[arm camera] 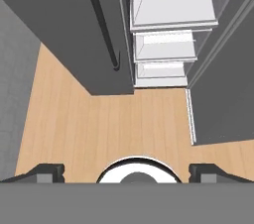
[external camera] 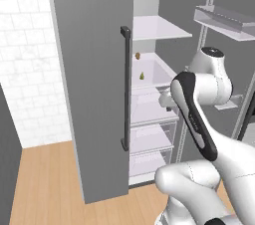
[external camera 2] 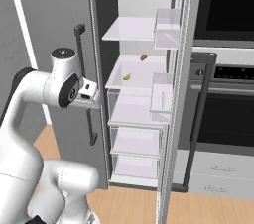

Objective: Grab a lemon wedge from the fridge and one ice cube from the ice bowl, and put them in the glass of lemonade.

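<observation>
The fridge (external camera: 94, 79) stands with only its right door swung open, showing white shelves and clear drawers (external camera 2: 135, 141). The lemon wedge (external camera: 142, 75) (external camera 2: 127, 77), tiny and yellow-green, lies on a middle shelf. A tiny orange-brown lump (external camera: 137, 56) (external camera 2: 144, 57) sits behind it, farther back on the same shelf. My gripper (arm camera: 127, 171) hangs in front of the fridge at about drawer height, below and short of the wedge, and faces down at the floor. Its fingertips (arm camera: 49, 171) are spread wide apart with nothing between them. The ice bowl, ice cubes and glass of lemonade are out of view.
The left door (arm camera: 64, 15) with its dark bar handle (external camera: 125, 89) stands close on my left. The right door with shelf bins (external camera: 224, 20) (external camera 2: 163, 96) stands close on my right. A black oven stack (external camera 2: 228, 69) is farther right. Wooden floor (arm camera: 109, 129) lies below.
</observation>
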You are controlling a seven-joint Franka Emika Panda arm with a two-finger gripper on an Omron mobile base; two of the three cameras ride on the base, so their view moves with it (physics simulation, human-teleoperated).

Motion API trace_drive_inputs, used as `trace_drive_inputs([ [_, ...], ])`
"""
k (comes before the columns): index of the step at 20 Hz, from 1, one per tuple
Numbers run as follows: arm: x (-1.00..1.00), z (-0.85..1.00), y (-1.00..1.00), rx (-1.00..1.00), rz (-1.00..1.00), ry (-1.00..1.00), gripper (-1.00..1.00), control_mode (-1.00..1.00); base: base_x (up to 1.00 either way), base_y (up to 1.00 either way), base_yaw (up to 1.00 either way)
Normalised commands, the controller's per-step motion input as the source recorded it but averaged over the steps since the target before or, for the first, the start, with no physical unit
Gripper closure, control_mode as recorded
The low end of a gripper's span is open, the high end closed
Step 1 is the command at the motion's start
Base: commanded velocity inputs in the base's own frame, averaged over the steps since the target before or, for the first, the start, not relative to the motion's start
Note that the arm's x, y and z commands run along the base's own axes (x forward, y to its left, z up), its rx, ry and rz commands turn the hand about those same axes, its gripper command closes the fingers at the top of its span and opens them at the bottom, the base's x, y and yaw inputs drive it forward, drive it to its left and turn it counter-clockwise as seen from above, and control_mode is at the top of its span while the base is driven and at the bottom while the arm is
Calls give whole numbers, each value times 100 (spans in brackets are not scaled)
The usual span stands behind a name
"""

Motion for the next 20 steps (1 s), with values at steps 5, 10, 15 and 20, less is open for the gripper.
trace_drive_inputs([
  [5, -25, 0, 0, 0, -2, -2, -100, -100, 0, 0, 0],
  [10, -4, 0, -11, 0, -1, 0, -100, -100, 0, 0, 0],
  [15, 5, -2, -10, 0, 0, -1, -100, -100, 0, 0, 0],
  [20, 25, -10, -20, -2, -1, 0, -100, -100, 0, 0, 0],
])
